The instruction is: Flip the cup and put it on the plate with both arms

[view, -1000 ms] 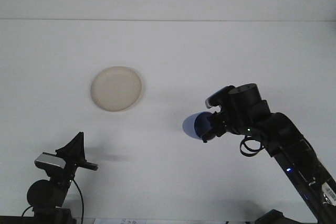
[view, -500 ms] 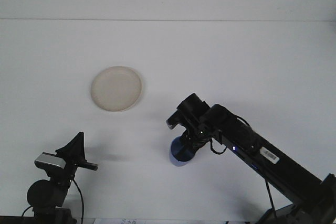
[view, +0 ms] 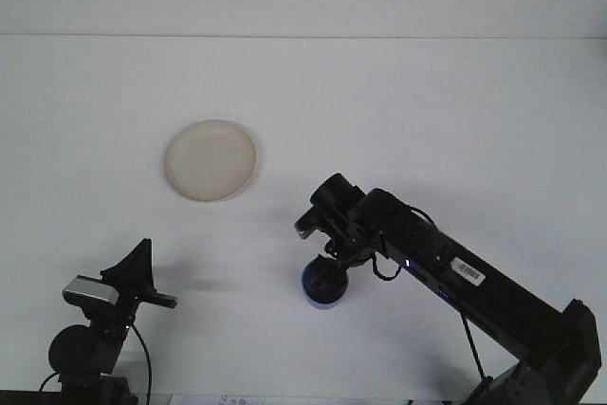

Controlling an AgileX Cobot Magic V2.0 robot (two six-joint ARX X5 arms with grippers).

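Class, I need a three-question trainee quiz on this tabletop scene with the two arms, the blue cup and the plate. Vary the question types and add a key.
1. True or false: the blue cup is resting on the cream plate.
2. Which gripper is at the cup: A) left gripper, B) right gripper?
3. Fill in: seen from the front view, the plate lies to the cup's upper ____.

Key: 1 false, the cup is apart from the plate on the white table. 2 B. 3 left.
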